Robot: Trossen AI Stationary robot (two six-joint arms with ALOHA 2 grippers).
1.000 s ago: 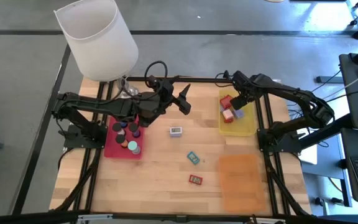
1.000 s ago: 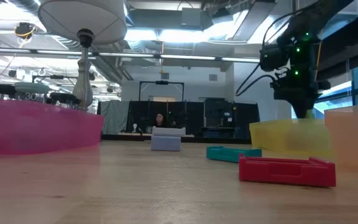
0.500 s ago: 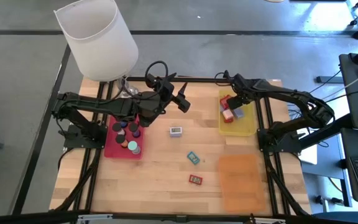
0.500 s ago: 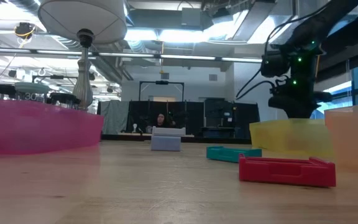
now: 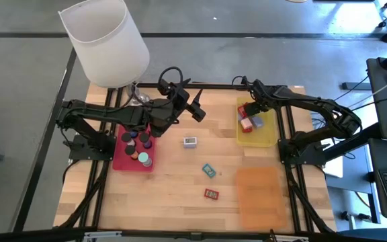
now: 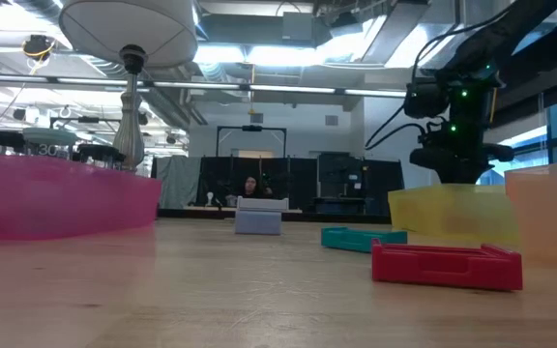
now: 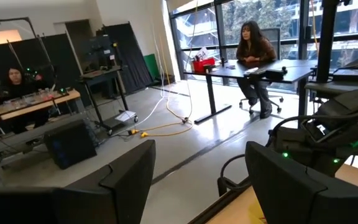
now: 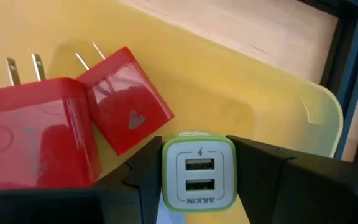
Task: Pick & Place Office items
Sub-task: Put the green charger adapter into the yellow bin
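Observation:
My right gripper (image 5: 251, 112) points steeply down over the yellow tray (image 5: 269, 134) and is shut on a white charger block with a green rim (image 8: 199, 163). Two red plug blocks (image 8: 73, 130) lie on the tray floor beside it. A white rectangle (image 5: 190, 141), a teal one (image 5: 209, 169) and a red one (image 5: 211, 194) lie flat on the wood. Black and teal round pieces (image 5: 138, 142) sit in the pink tray (image 5: 121, 160). My left gripper (image 5: 198, 109) hangs open, level, high over the table's far middle, with nothing between its fingers (image 7: 123, 180). My right gripper pinches the charger block by its two opposite sides (image 8: 166, 177) between its two fingers (image 8: 143, 171). The fingers come from above, slanting down. The block's face with two ports shows toward the wrist. Whether its lower end rests on the tray floor, I cannot tell.
An orange tray (image 5: 257, 195) lies at the near right. A lamp with a white shade (image 5: 106, 40) stands at the far left, next to the pink tray. Bare wood (image 5: 173, 202) lies around the three flat rectangles. People sit in the room beyond the table.
My right gripper has sunk toward the yellow tray with the charger block, tipping and rolling at the wrist, and is still moving slowly. My left gripper has rolled a little about its own pointing line and stayed in place.

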